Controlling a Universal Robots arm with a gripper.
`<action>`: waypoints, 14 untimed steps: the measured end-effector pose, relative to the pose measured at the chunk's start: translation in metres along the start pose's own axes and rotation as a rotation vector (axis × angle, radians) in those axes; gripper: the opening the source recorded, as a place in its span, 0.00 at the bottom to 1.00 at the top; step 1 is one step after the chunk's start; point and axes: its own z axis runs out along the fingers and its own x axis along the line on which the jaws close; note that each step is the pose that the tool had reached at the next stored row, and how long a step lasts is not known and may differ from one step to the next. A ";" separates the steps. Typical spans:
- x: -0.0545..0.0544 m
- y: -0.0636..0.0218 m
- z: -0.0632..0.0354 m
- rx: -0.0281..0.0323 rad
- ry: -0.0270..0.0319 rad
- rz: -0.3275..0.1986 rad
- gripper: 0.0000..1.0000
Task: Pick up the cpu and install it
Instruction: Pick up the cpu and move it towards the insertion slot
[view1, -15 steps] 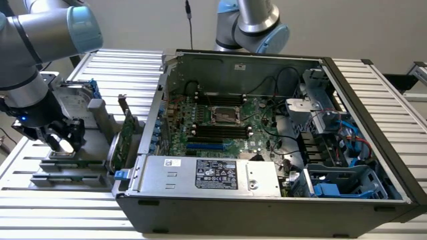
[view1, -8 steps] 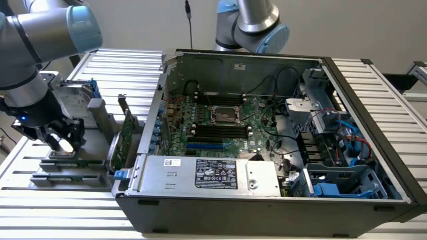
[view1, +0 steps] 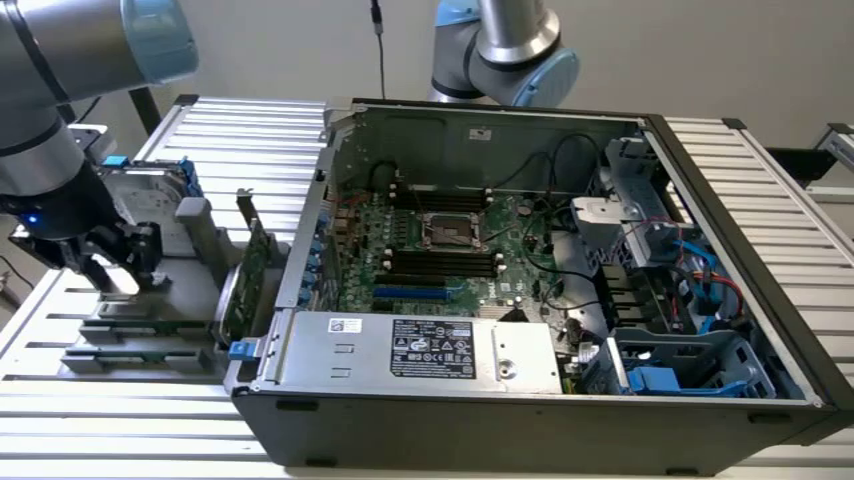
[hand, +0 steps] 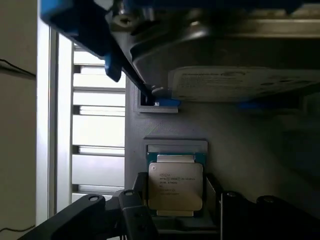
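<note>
While the cpu (hand: 175, 187) lies flat, lid up, in its recess of the grey tray (view1: 147, 345), the gripper (view1: 118, 272) points straight down at it, a finger (hand: 132, 212) on each side, jaws closed on the chip. Its slightly longer axis seems to run parallel to the fingers, toward the tray's end holding the hard drive (hand: 240, 85), so the jaws face its long edges.
</note>
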 end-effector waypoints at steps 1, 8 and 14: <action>0.000 0.0002 -0.0049 -0.0001 -0.0001 0.000 0.55; -0.002 0.0012 -0.0367 0.0001 0.0002 -0.006 0.55; -0.008 0.0021 -0.0642 0.0005 0.0008 -0.021 0.55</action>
